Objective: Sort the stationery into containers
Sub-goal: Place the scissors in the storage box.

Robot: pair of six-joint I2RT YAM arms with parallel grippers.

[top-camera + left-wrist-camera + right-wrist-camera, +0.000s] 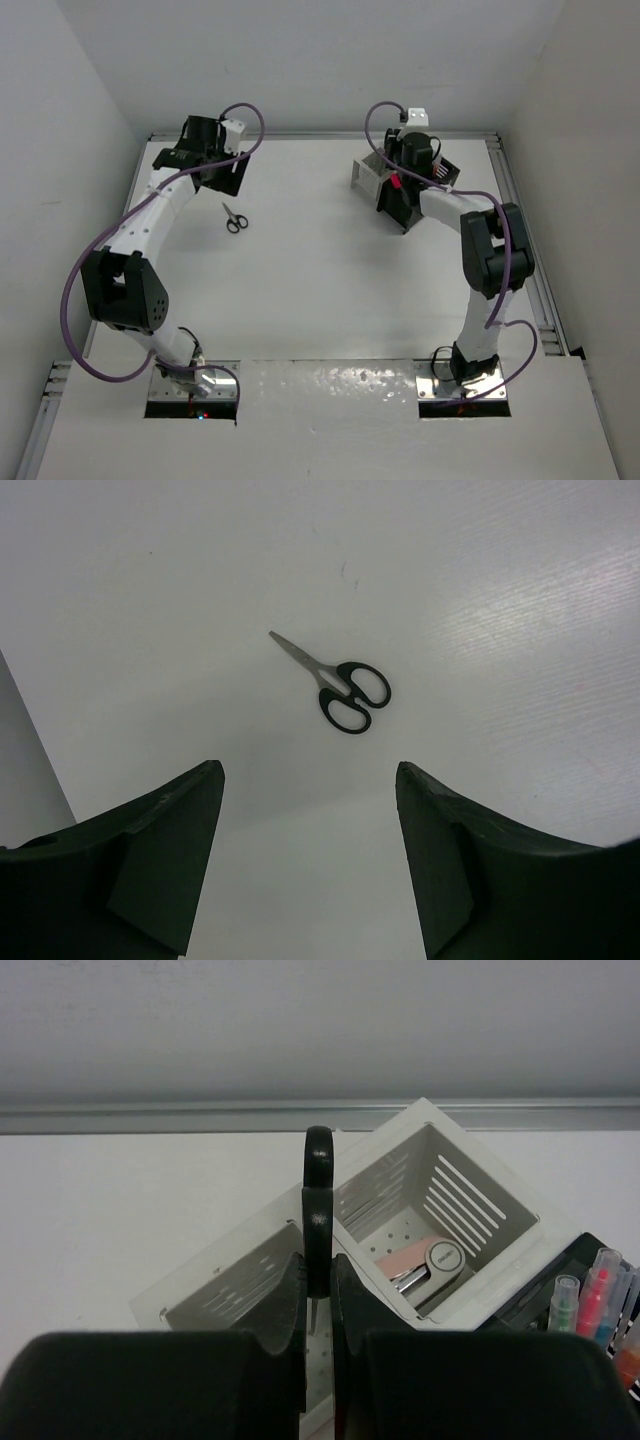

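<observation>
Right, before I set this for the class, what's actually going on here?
The right gripper has its fingers shut on what look like black-handled scissors, held upright over the white organiser box. A pink and silver item lies inside that box, and highlighters stand in the joined black box. The left gripper hovers with fingers open above a small pair of scissors lying flat on the table, not touching them.
</observation>
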